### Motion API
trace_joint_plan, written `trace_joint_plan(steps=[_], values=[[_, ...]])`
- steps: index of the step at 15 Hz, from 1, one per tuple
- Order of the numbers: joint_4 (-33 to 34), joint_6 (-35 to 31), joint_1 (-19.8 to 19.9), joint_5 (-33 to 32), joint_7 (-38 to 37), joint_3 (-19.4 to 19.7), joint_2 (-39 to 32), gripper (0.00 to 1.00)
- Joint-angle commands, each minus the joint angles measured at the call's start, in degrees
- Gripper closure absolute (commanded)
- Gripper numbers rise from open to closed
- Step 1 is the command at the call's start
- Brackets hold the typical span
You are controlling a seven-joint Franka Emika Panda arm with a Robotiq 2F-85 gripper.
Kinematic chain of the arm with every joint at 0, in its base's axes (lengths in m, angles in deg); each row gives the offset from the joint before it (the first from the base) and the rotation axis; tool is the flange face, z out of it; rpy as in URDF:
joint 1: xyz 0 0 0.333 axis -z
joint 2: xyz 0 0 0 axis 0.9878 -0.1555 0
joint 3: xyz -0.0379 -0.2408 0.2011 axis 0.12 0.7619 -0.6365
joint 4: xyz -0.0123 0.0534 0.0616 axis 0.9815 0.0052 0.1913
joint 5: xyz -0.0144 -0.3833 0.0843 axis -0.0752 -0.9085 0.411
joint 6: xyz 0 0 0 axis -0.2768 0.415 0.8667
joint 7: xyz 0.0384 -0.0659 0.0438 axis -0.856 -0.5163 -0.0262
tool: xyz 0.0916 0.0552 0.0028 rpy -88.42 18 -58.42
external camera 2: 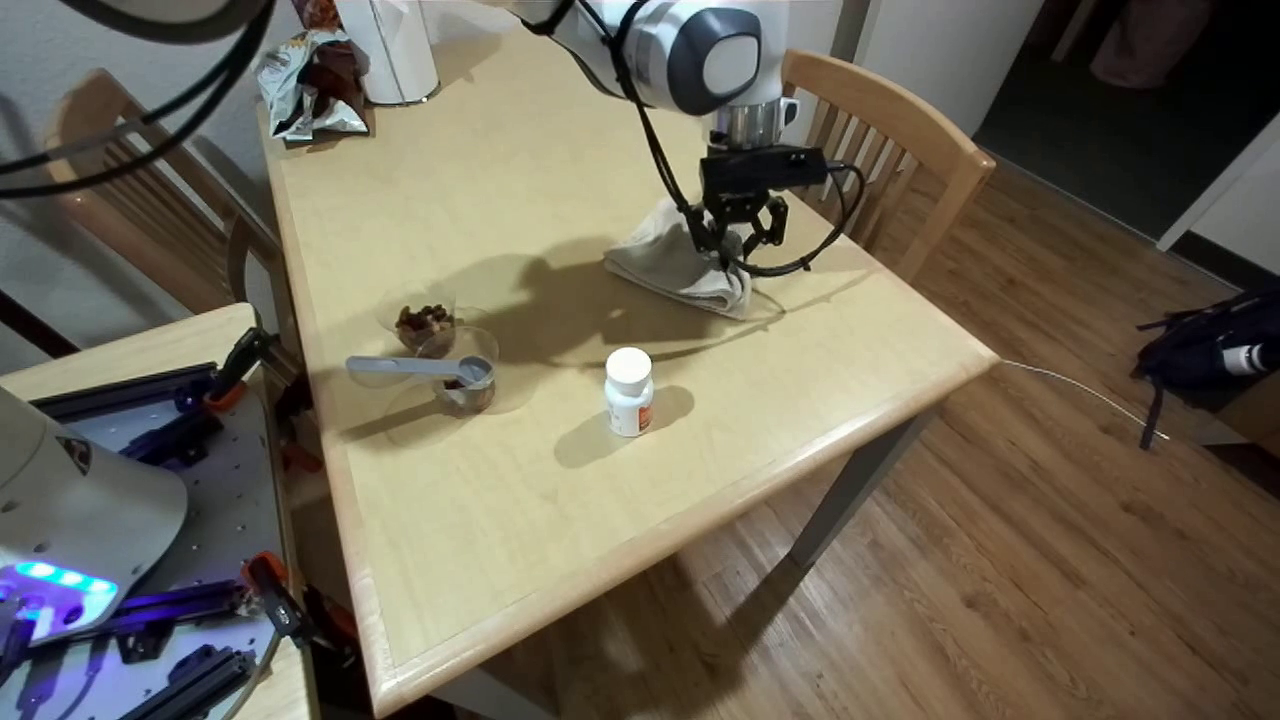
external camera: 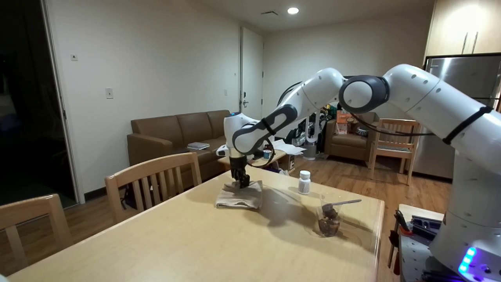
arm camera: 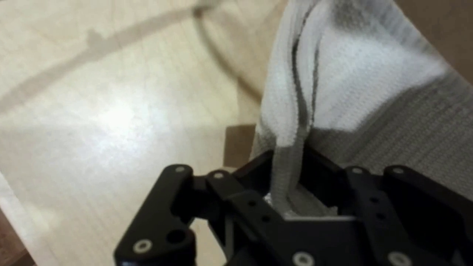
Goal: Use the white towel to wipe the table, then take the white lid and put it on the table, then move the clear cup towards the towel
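Closest in the wrist view, the black Robotiq gripper (arm camera: 288, 159) has its jaws opening around one edge of the white towel (arm camera: 354, 92). That towel lies folded on the table (external camera: 203, 239) near a wooden chair (external camera: 154, 167). Letting go of the towel looks to be the step in hand; how much is done I cannot tell. The white lid (external camera 2: 628, 365) is on the upright pill bottle (external camera 2: 627, 412), and a clear cup (external camera 2: 466, 400) with a grey scoop (external camera 2: 400, 366) at its top stands beside a second clear cup (external camera 2: 428, 330), both well apart from the towel; which one the task means is unclear. The next move likely calls for open jaws and a lift clear of bottle and cups.
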State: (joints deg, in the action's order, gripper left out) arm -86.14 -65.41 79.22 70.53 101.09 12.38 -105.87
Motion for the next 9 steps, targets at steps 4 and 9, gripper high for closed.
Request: trace_joint_plan(steps=[4, 9], values=[[-3.21, 11.85, 0.34, 1.93, -0.22, -3.03, 12.49, 0.26], [-4.80, 18.74, -0.50, 3.09, -1.06, -4.24, 19.09, 0.00]])
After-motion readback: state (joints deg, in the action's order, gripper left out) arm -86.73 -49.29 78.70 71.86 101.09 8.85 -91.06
